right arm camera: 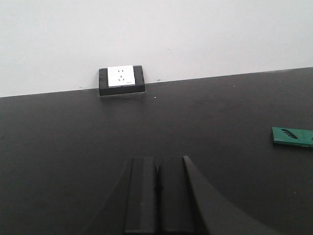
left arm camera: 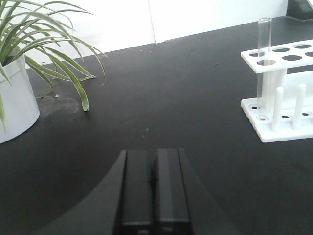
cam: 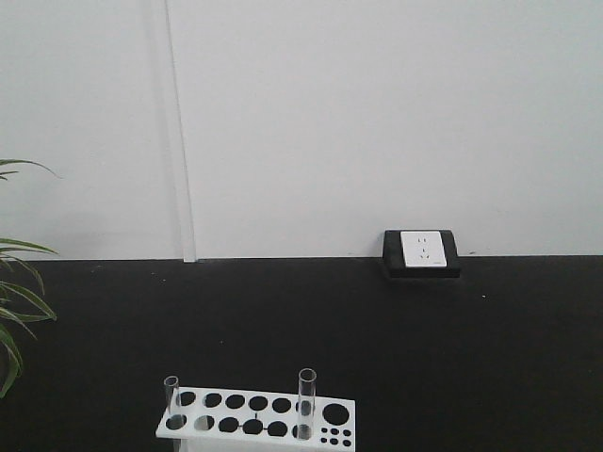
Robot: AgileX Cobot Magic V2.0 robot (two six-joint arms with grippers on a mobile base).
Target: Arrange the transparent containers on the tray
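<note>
Two transparent containers stand upright in a white rack (cam: 256, 416) at the bottom of the front view: one test tube (cam: 171, 397) at the rack's left end, another (cam: 306, 403) right of its middle. In the left wrist view one test tube (left arm camera: 264, 63) stands in the rack's (left arm camera: 281, 93) near corner, to the right of and beyond my left gripper (left arm camera: 153, 155), which is shut with nothing in it. My right gripper (right arm camera: 157, 162) is shut and empty over bare black tabletop. The tray is the white rack.
A potted plant in a white pot (left arm camera: 14, 100) stands at the left, its leaves (cam: 17, 301) at the front view's left edge. A black box with a white socket (cam: 421, 252) sits by the back wall. A flat green piece (right arm camera: 292, 136) lies at the right.
</note>
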